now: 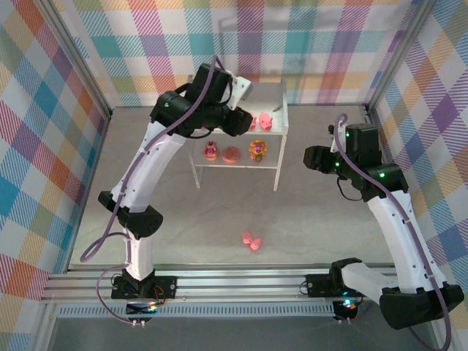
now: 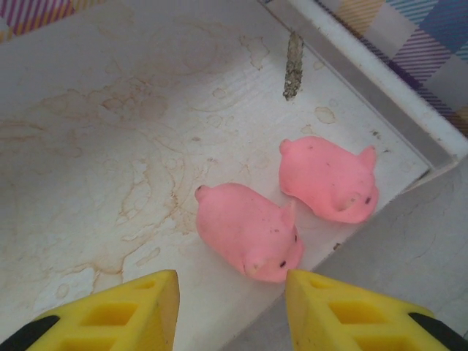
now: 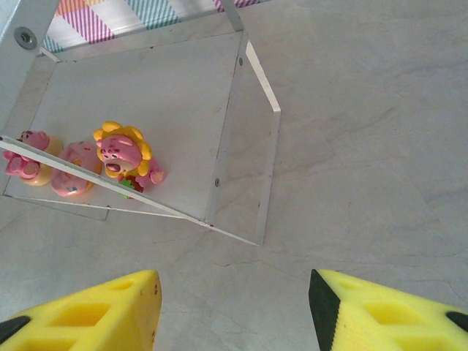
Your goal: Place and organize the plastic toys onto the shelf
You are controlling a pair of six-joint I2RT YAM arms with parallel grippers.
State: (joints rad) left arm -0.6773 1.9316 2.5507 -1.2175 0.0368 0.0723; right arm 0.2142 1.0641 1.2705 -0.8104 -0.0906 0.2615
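The left hand [image 2: 228,294] is hovering released over the small white two-tier shelf [image 2: 110,110], with two soft pink plastic pigs [image 2: 248,230] lying slantwise just ahead of its fingers. The right hand [image 3: 234,300] is hanging part open and empty. Another pink pig pair [image 1: 252,240] is sitting on the grey table [image 1: 190,227], back toward the arm bases and probably nearer the right hand. No writing is showing.

The shelf [image 1: 272,89] stood toward twelve o'clock on the table [image 1: 175,219]. Two pigs [image 2: 248,230] lay side by side on its top tier, and three toys [image 1: 232,154] sat in a row on the lower tier. Other pigs [image 1: 252,241] lay on the table at the shelf's six o'clock.
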